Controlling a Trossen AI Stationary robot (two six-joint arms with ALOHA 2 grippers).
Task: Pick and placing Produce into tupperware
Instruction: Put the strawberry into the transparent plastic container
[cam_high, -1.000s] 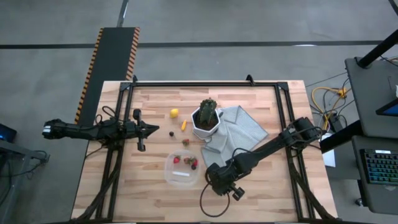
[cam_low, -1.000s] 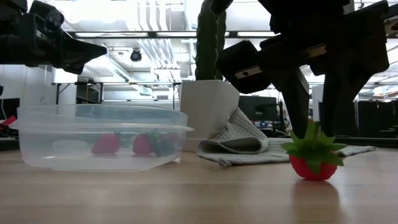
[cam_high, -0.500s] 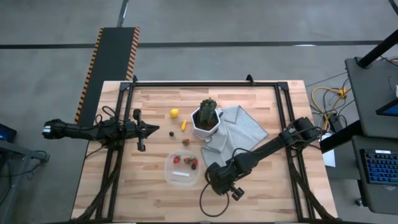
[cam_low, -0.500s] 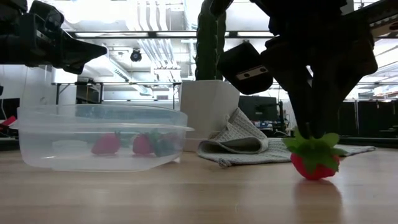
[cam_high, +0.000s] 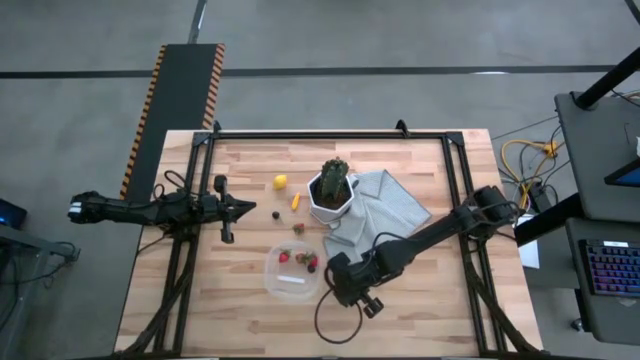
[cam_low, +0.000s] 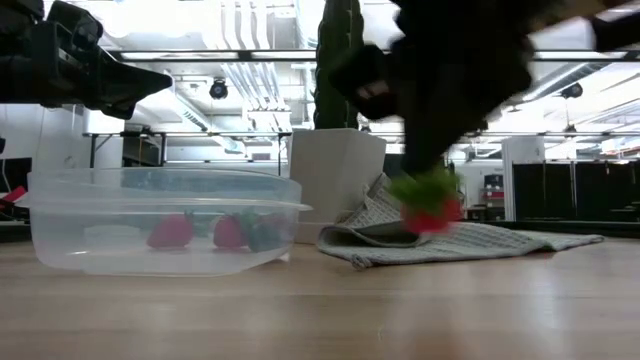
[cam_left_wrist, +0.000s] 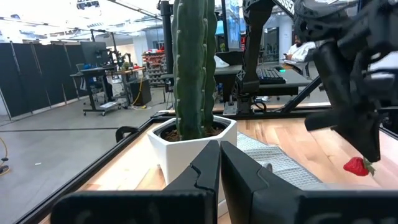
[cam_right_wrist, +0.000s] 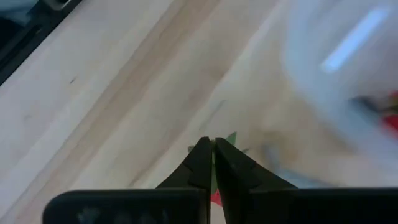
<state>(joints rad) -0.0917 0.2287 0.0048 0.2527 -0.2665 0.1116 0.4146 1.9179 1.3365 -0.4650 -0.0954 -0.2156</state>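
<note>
Left gripper (cam_high: 246, 207): your waiting arm, fingers pressed together on nothing, left of the loose fruit.
Tupperware (cam_high: 280, 287): holds three strawberries and a dark berry.
Right gripper (cam_high: 331, 268): pinches a strawberry (cam_low: 430, 203), lifted beside the tupperware.
Next: you likely carry it over the rim and release.

Probably a robotics lab or open office, desks with monitors (cam_left_wrist: 99, 53), dark partition panels (cam_left_wrist: 37, 71), concrete floor (cam_high: 330, 35)

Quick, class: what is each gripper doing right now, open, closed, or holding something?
Left gripper: closed, holding nothing, at the table's left edge.
Right gripper: closed on a strawberry, lifted off the table beside the tupperware.
</note>
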